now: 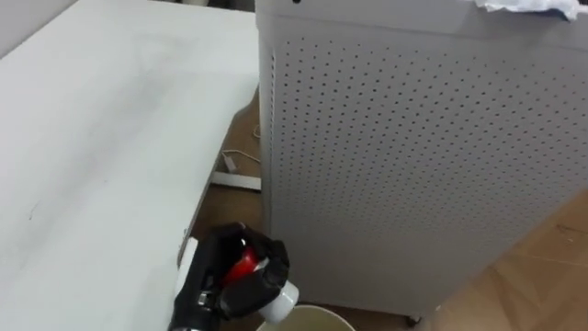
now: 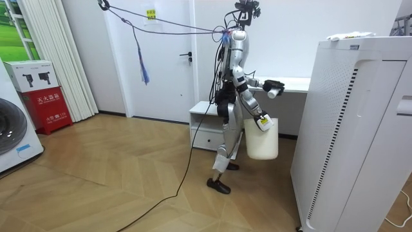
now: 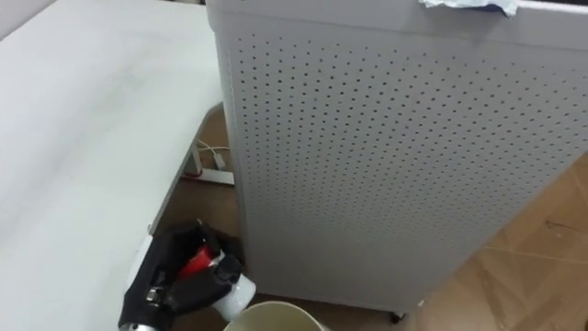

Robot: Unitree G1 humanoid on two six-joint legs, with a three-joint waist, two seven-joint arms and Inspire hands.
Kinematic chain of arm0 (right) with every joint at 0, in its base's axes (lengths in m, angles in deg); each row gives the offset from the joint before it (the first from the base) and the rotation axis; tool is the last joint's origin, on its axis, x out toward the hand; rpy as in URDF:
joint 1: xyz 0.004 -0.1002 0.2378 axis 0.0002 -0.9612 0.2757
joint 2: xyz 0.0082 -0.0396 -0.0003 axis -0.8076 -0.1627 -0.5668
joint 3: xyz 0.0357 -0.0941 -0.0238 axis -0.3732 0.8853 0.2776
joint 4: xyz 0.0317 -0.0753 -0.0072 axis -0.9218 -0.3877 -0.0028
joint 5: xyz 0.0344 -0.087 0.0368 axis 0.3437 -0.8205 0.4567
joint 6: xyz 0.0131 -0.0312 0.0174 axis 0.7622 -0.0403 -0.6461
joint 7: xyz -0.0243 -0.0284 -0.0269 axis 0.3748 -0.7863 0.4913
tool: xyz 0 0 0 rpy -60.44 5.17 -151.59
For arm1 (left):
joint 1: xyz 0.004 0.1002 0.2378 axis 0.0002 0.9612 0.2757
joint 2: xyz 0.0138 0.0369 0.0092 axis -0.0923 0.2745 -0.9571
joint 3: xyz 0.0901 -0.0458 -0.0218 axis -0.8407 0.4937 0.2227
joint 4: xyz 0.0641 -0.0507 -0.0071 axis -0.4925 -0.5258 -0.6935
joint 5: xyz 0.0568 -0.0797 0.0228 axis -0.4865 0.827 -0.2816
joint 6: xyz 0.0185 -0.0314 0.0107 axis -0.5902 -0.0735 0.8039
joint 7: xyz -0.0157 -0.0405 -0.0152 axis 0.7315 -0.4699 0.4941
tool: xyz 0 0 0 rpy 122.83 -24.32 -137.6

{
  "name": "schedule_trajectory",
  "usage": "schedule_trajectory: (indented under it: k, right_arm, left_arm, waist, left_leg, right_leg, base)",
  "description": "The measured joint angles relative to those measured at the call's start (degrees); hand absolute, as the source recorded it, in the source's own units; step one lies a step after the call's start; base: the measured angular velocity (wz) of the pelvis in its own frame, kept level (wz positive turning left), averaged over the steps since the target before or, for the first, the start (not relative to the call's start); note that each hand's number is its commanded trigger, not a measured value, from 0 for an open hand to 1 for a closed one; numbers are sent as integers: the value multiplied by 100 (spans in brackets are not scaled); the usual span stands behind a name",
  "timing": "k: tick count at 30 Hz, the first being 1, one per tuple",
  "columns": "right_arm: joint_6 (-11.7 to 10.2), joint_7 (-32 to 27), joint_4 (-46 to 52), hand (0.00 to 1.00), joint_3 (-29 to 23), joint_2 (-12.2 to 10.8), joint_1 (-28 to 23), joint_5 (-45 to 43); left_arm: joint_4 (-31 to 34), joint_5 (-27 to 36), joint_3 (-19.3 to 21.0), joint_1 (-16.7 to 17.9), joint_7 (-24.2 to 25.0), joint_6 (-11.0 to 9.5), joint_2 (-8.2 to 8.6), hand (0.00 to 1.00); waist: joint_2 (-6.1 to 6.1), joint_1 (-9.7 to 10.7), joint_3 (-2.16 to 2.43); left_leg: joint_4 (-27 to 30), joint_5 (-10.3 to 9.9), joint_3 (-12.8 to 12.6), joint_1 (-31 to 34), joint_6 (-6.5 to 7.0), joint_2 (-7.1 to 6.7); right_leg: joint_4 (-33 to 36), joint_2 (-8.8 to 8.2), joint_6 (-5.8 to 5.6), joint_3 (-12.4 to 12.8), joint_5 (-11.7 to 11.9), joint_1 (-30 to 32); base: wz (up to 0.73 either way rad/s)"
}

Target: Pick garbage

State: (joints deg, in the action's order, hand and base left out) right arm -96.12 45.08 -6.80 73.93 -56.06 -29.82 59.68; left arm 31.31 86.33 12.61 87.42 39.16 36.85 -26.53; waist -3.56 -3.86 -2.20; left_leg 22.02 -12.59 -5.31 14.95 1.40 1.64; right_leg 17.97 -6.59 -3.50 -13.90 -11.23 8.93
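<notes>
The robot stands between a white worktop [image 1: 92, 138] and a tall white perforated cabinet [image 1: 413, 165], facing the cabinet. Its left hand [image 1: 223, 280] shows low in the eye views, just off the worktop's edge, with its fingers clenched round a red and white piece of garbage [image 1: 241, 268]. The piece lies slantwise in the grip: the red part sits inside the fingers and a white end pokes out down and to the robot's right. Just below and to the right of that end is the mouth of a white bucket [image 3: 276, 311], so the held piece seems very nearly above the opening, needing only a slight shift to the right. In the room view the bucket hangs from the right hand [image 2: 261, 120], which looks closed on its top. Crumpled white paper [image 1: 519, 7] lies on top of the cabinet, well apart from both hands, up and to the right
</notes>
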Motion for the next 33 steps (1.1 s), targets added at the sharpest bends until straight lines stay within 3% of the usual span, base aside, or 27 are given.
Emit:
schedule_trajectory:
  k: [5,9,10,11,12,16,27,33]
  right_arm:
    - [-46,-20,-41,100,-46,-1,150,1]
    - [-48,-70,-34,100,-138,4,236,0]
    - [-48,-70,-32,100,-159,4,236,0]
    - [-48,-70,-32,100,-229,5,232,0]
    - [-48,-67,-32,100,-294,13,230,0]
    - [-48,-72,-31,100,-328,38,254,0]
    - [-46,-81,-9,100,-324,5,202,-110]
    - [-41,-122,-4,100,-317,125,100,-230]
  left_arm:
    - [-123,1,-25,-127,275,78,111,100]
    - [-181,-8,-117,-212,510,261,185,100]
    - [-190,-9,-120,-214,554,273,199,65]
    - [-239,-9,-129,-217,621,278,203,55]
    - [-342,-8,-138,-226,682,284,210,0]
    - [-443,-12,-173,-222,793,406,129,0]
    - [-437,-65,-172,-252,1109,416,65,0]
    - [-427,-165,-243,-179,1126,420,15,0]
  waist:
    - [60,46,-1]
    - [115,74,9]
    - [124,83,6]
    - [145,101,0]
    - [168,119,7]
    - [199,207,8]
    - [229,257,28]
    - [235,253,32]
  left_leg:
    - [21,1,-114,60,33,-12]
    - [-36,13,-222,81,56,-14]
    - [-40,13,-230,81,57,-14]
    - [-43,14,-235,81,58,-15]
    - [-50,16,-242,80,61,-19]
    - [-73,18,-262,80,64,-26]
    - [-40,25,-401,36,77,-29]
    - [-86,26,-408,-33,78,-24]
  right_leg:
    - [111,-49,0,89,0,154]
    - [185,-78,0,134,0,288]
    - [183,-79,1,134,0,295]
    - [184,-83,1,135,0,300]
    - [185,-90,0,138,0,309]
    - [185,-95,0,159,0,331]
    - [282,-117,0,325,0,411]
    - [266,-98,0,324,0,353]
  base:
    - [-15]
    - [-15]
    - [-6]
    - [-4]
    - [0]
    - [-1]
    - [-8]
    - [0]
